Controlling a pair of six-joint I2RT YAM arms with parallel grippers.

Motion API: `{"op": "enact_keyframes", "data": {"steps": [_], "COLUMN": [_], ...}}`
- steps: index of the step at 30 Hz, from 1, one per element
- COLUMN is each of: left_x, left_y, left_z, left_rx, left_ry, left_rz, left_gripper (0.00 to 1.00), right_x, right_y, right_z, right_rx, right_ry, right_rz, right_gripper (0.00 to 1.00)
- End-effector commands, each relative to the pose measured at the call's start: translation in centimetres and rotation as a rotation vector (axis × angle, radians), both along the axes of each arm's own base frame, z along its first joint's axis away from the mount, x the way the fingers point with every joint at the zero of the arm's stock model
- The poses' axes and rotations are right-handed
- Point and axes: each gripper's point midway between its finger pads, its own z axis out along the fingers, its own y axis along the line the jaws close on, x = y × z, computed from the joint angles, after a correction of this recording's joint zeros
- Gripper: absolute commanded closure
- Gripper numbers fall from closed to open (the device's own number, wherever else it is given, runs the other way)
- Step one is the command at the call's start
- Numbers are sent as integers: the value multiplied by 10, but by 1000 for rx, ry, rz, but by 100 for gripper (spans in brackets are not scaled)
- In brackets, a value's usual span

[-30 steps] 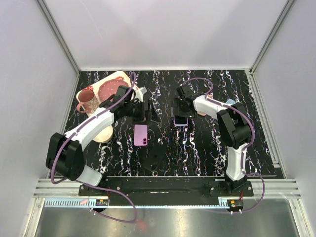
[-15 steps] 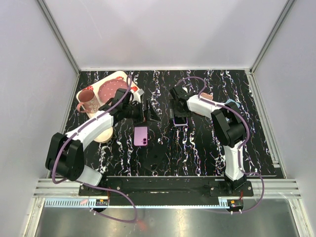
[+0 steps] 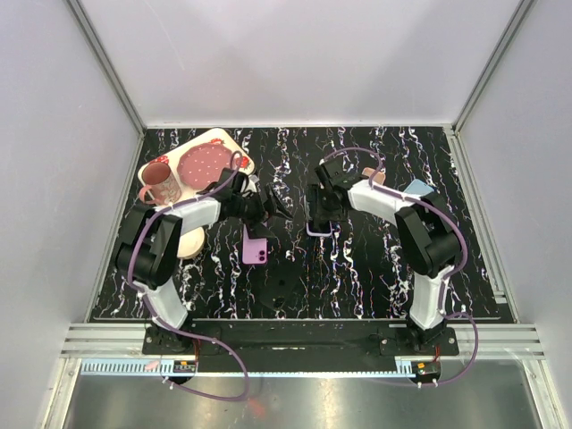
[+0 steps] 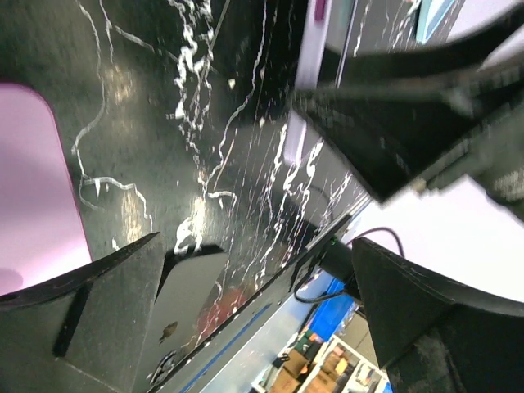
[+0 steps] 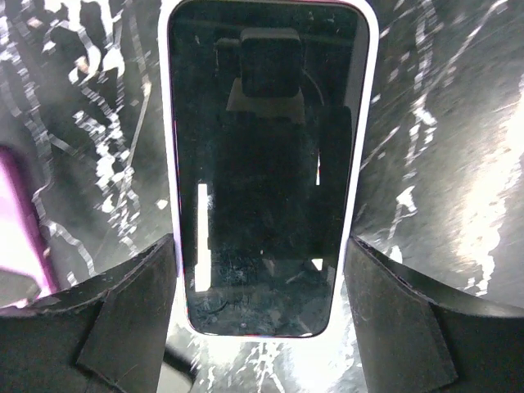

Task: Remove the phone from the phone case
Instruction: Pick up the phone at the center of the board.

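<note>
Since half a second ago the left arm (image 3: 174, 222) has folded its elbow in toward the tray corner, and the left gripper (image 3: 275, 206) now points across at the right one. The right arm's elbow has swung outward.

Just above the black marbled tabletop (image 3: 357, 277) the phone (image 5: 266, 164) is held screen up, near the middle and slightly right. A pale lavender rim (image 5: 169, 147) runs round the glass. I take it for the phone case, with the phone seated in it. The right gripper (image 5: 260, 241) straddles it, one finger along each long edge. No gap shows, and the jaws are pressing on it. The left jaws are spread wide with nothing between them.

A pink phone-sized slab (image 3: 255, 243) lies just left of the phone, apart from both grippers.

Separation looks not yet begun; the step in hand is securing the cased phone. Next, one gripper likely needs to steady the case while the other peels a rim corner off the phone's edge.
</note>
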Motion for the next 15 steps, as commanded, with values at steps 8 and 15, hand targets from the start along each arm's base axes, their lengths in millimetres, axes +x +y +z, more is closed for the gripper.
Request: {"op": "enact_keyframes", "data": {"steps": [8,15], "left_x": [49,61], "left_y": [-17,-29], "left_z": [-15,-25], "left_rx": [23,82], "left_ry": [42,77], "left_rz": [79,66], "left_gripper": [4,9], "right_x": [-30,-35], "right_y": [55,64], "right_z": [59,77], "right_rx": [413,477], "right_ry": [6,1], "right_rz": [50,92], "right_gripper": [60,61]}}
